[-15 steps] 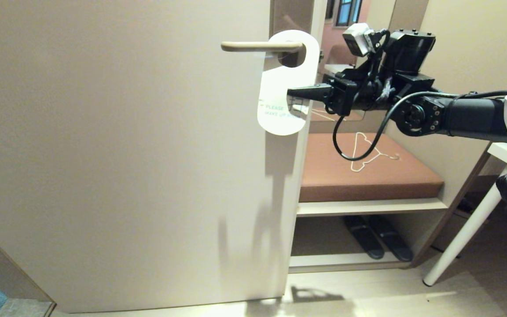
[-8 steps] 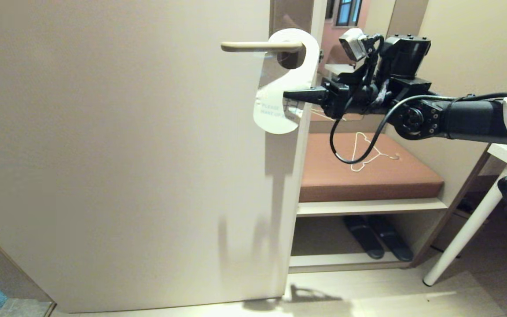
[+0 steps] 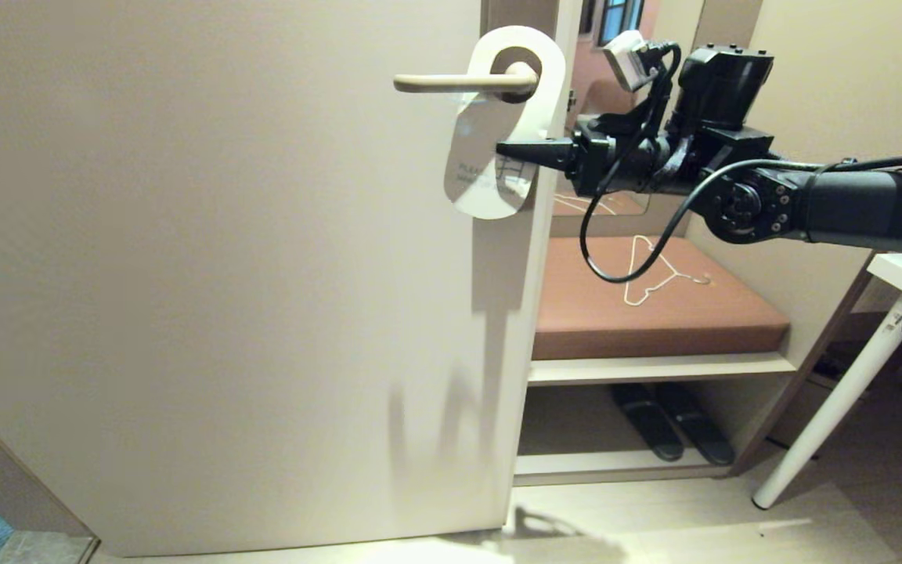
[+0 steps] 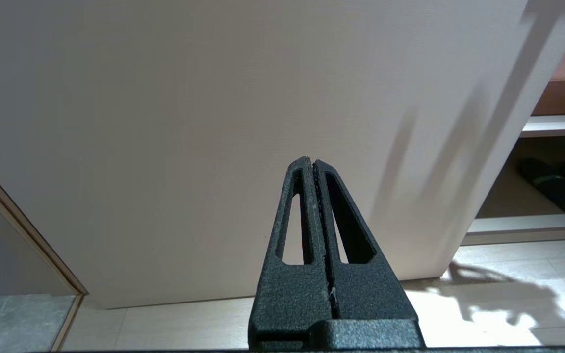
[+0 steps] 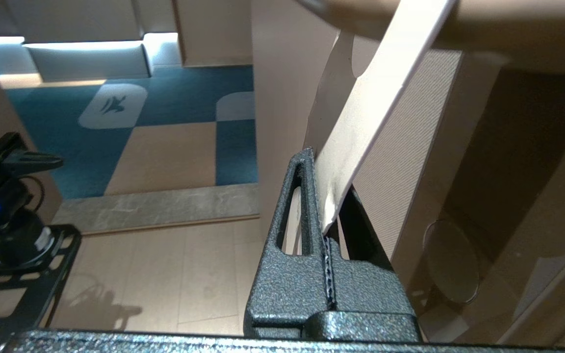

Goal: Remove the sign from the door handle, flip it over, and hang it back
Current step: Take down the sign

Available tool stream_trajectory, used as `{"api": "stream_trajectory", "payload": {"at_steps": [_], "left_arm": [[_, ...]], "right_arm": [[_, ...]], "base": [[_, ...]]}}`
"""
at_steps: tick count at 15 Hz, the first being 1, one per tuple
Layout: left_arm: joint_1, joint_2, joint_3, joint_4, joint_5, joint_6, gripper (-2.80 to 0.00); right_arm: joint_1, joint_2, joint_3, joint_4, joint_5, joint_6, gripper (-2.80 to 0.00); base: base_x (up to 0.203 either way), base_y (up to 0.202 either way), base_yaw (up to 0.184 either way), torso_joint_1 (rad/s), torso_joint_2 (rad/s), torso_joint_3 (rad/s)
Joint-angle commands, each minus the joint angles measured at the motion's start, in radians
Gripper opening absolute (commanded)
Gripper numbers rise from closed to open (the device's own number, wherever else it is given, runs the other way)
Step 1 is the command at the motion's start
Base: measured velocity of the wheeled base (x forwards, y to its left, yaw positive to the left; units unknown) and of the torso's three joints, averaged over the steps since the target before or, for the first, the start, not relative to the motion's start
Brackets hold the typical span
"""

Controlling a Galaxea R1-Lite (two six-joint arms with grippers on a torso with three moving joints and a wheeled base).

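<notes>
The sign (image 3: 490,125) is a white card with grey lettering, and its oval hole rings the pivot end of the door handle (image 3: 451,81), a cream lever on the door. The card is lifted and twisted, its top loop above the lever. My right gripper (image 3: 507,149) reaches in level from the right and is shut on the card's right edge, below the hole. In the right wrist view the sign (image 5: 371,113) runs up from the right gripper (image 5: 322,196) to the handle (image 5: 483,19). My left gripper (image 4: 310,161) is shut and empty, parked low and facing the door's lower part.
The beige door (image 3: 185,274) fills the left. Right of its edge is a brown bench cushion (image 3: 717,321) with a thin white wire hanger (image 3: 658,274) on it, dark slippers (image 3: 670,423) beneath, and a white table leg (image 3: 835,399) at the far right.
My right gripper has risen and shifted slightly left with the sign. The card's loop has climbed above the lever, and the card has twisted.
</notes>
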Motion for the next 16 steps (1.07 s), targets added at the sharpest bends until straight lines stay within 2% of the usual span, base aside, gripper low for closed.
{"api": "stream_trajectory", "payload": {"at_steps": [1, 6, 11, 16], "left_arm": [[0.0, 0.001, 0.0, 0.0, 0.001, -0.001, -2.8], [0.0, 0.001, 0.0, 0.0, -0.001, -0.001, -2.8], [0.0, 0.001, 0.0, 0.0, -0.001, -0.001, -2.8], [0.0, 0.001, 0.0, 0.0, 0.0, -0.001, -2.8]], "right_arm": [[0.006, -0.014, 0.005, -0.001, -0.037, 0.001, -2.8], [0.006, -0.065, 0.104, -0.001, -0.065, -0.056, -2.8], [0.014, -0.103, 0.158, -0.001, -0.104, -0.062, -2.8], [0.075, -0.115, 0.172, 0.003, -0.259, -0.062, -2.8]], "base": [[0.0, 0.0, 0.0, 0.0, 0.0, 0.0], [0.0, 0.0, 0.0, 0.0, 0.0, 0.0], [0.0, 0.0, 0.0, 0.0, 0.0, 0.0], [0.0, 0.0, 0.0, 0.0, 0.0, 0.0]]}}
